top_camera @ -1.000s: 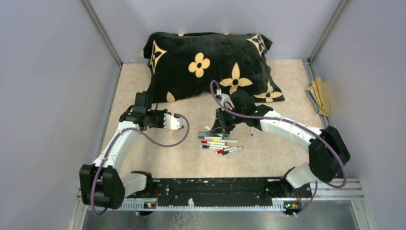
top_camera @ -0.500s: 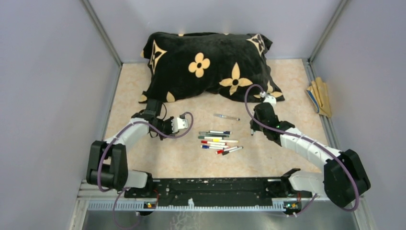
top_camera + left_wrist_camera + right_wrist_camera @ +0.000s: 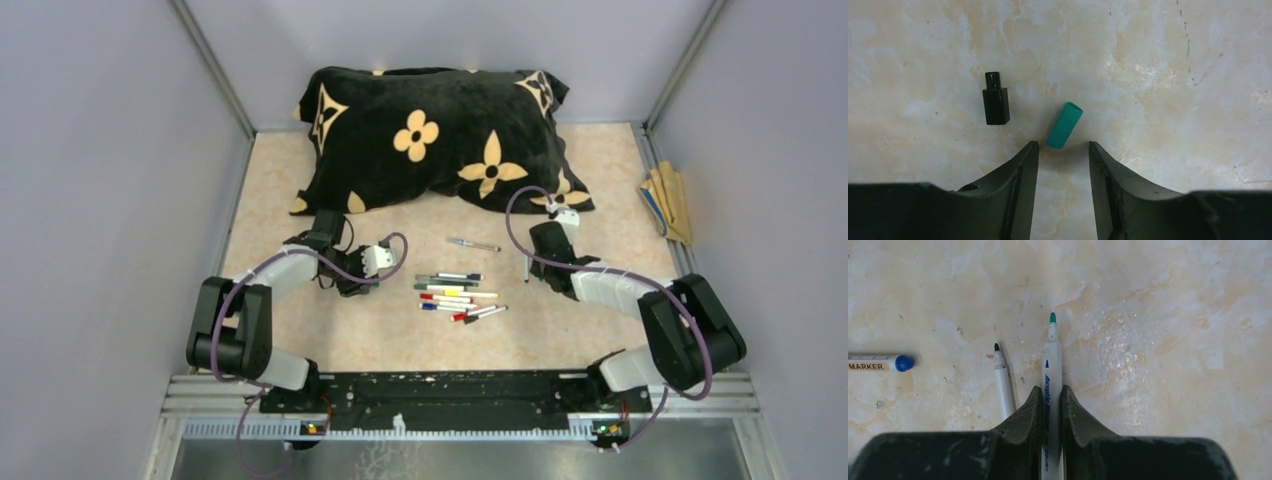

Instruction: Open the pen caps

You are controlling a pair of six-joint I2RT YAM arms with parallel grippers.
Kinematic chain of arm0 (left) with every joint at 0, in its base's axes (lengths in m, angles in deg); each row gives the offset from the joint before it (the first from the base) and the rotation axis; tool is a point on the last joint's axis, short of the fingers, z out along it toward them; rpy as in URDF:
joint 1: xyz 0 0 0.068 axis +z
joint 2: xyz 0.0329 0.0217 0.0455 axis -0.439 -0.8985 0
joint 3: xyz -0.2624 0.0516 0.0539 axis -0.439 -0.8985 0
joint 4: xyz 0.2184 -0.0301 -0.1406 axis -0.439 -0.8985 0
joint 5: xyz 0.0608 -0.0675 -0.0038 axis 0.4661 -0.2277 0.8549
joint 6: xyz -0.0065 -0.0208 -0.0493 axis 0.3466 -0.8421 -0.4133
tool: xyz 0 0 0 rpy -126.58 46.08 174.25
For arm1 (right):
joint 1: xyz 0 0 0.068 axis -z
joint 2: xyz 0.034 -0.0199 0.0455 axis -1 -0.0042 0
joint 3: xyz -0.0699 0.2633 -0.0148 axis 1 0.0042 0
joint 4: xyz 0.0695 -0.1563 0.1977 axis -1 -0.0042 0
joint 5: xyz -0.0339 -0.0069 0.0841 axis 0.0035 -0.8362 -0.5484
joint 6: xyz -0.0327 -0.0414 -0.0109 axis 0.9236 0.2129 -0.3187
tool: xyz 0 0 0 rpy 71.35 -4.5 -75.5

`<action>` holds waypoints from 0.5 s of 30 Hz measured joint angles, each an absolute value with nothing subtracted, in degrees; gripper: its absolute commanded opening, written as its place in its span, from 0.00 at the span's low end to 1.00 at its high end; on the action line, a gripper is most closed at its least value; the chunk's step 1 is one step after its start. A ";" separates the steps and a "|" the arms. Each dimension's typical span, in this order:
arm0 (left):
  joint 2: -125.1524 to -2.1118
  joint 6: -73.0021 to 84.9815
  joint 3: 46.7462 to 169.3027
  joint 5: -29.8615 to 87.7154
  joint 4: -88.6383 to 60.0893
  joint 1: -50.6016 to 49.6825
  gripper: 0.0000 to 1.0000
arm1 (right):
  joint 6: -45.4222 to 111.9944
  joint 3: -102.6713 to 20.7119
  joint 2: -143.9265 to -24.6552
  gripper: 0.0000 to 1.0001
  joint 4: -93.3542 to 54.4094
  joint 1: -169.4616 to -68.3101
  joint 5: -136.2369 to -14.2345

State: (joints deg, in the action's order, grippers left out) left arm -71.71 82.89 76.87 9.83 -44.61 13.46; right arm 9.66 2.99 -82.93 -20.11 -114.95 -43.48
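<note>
In the left wrist view a green pen cap [image 3: 1064, 125] lies loose on the table just beyond my left gripper [image 3: 1063, 148], whose jaws are open with nothing between them. A black pen cap [image 3: 996, 105] lies to its left. My right gripper [image 3: 1051, 391] is shut on an uncapped white pen [image 3: 1052, 355] with a green tip, held low over the table. An uncapped black-tipped pen [image 3: 1003, 382] lies beside it. Several capped pens [image 3: 455, 295] lie in a cluster between the arms, and one pen [image 3: 473, 244] lies apart behind them.
A black pillow with tan flowers [image 3: 440, 135] fills the back of the table. A folded tan cloth lies at the right edge. A blue-capped marker [image 3: 878, 363] lies left of the right gripper. Grey walls enclose the table on three sides.
My left gripper has opened and the green cap now lies on the table. The right arm swung right from the pen cluster with the green-tipped pen and came down lower.
</note>
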 measured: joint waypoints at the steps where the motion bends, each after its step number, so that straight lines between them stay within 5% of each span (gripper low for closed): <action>1: -71.71 82.78 76.89 9.90 -44.65 13.46 0.51 | 9.95 2.84 -83.28 0.12 -20.02 -114.84 -43.45; 12: -71.69 82.69 81.18 9.90 -51.56 13.42 0.64 | 11.54 0.00 -86.34 0.28 -20.66 -113.59 -44.96; 13: -71.69 82.58 82.14 9.83 -52.30 13.42 0.73 | 11.63 -0.04 -86.34 0.30 -20.72 -113.59 -45.09; 15: -71.58 82.08 84.59 9.44 -53.70 13.48 0.75 | 11.79 -0.37 -86.34 0.33 -21.29 -113.57 -45.49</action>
